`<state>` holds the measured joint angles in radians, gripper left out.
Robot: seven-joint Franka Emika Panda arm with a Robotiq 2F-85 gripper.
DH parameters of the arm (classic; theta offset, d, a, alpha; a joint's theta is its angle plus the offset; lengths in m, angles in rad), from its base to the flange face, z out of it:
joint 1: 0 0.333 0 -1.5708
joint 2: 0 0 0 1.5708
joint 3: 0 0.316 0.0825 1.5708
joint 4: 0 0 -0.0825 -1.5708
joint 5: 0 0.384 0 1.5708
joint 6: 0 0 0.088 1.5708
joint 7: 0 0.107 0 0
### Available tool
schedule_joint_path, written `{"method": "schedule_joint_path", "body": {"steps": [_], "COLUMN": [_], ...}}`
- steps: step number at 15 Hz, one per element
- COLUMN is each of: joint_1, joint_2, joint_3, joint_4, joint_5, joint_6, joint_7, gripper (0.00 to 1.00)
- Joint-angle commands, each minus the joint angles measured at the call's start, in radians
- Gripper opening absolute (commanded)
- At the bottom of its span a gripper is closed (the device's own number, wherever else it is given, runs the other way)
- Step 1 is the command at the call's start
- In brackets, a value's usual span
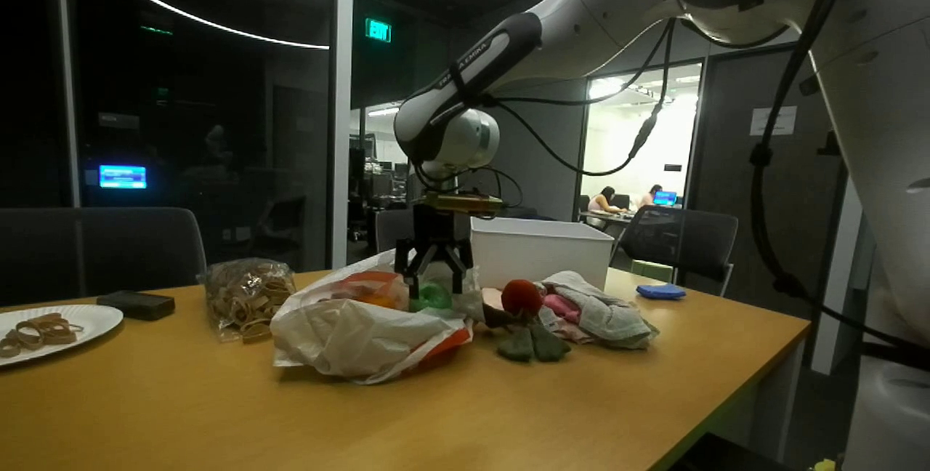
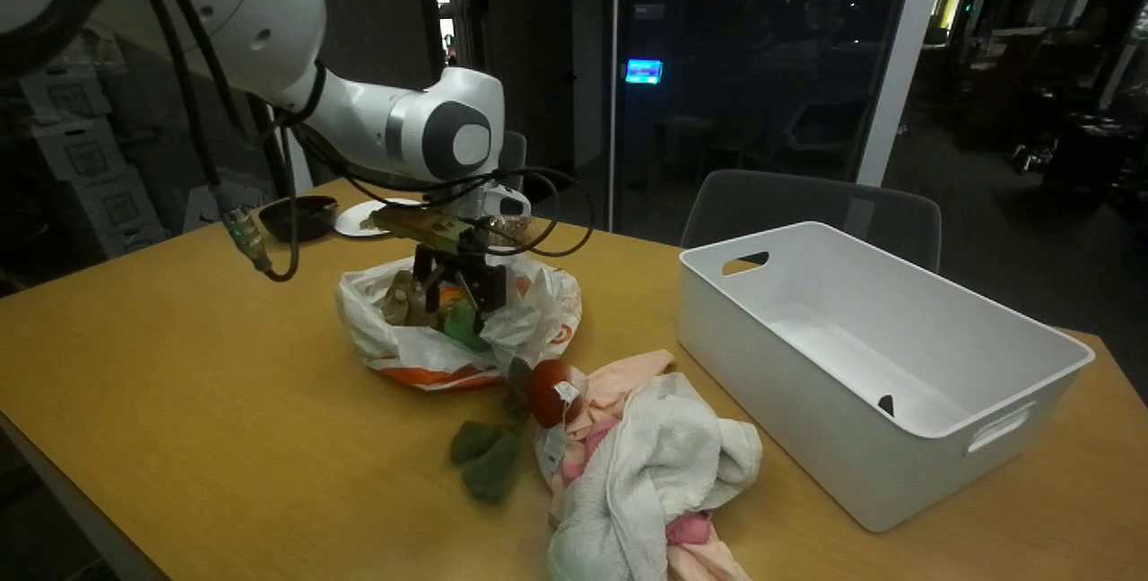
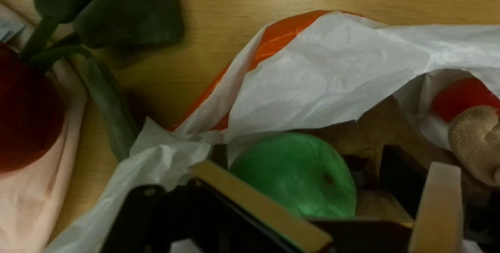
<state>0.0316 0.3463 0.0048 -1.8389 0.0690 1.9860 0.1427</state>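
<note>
Wooden table (image 1: 407,427): plastic bag (image 1: 349,340) holding round green object (image 3: 293,171); fingers (image 3: 402,179) apart, astride it.

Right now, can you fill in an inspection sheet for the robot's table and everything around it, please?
Surface: tan table, wood grain.
Things: green thing in the open white bag.
Clutter: red ball, leaves, towel on pink cloth, bin, bagged bands, plate of bands, black block, blue thing, bowl.
Gripper: open, a jaw on each side of the green thing; whether it touches, I cannot tell.
Cables: black, hanging in loops from the arm.
Surroundings: chair, glass wall, exit sign; two people in a room behind.
</note>
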Motion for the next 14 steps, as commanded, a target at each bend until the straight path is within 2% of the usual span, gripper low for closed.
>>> {"method": "schedule_joint_path", "body": {"steps": [1,5,6,7,9,14], "joint_1": [-0.004,0.001,0.003,0.002,0.000,-0.017], "joint_2": [0.033,0.060,0.065,0.067,0.059,-0.010], "joint_3": [-0.002,-0.002,-0.004,-0.004,-0.001,0.011], "joint_4": [0.043,0.055,0.056,0.057,0.052,0.042], "joint_5": [0.005,-0.002,-0.008,-0.007,0.002,0.058], "joint_6": [0.008,0.025,0.034,0.033,0.030,-0.035], "joint_7": [0.000,0.005,0.008,0.008,0.004,-0.006], "gripper": [1.00,1.00,0.75,0.74,0.59,0.56]}}
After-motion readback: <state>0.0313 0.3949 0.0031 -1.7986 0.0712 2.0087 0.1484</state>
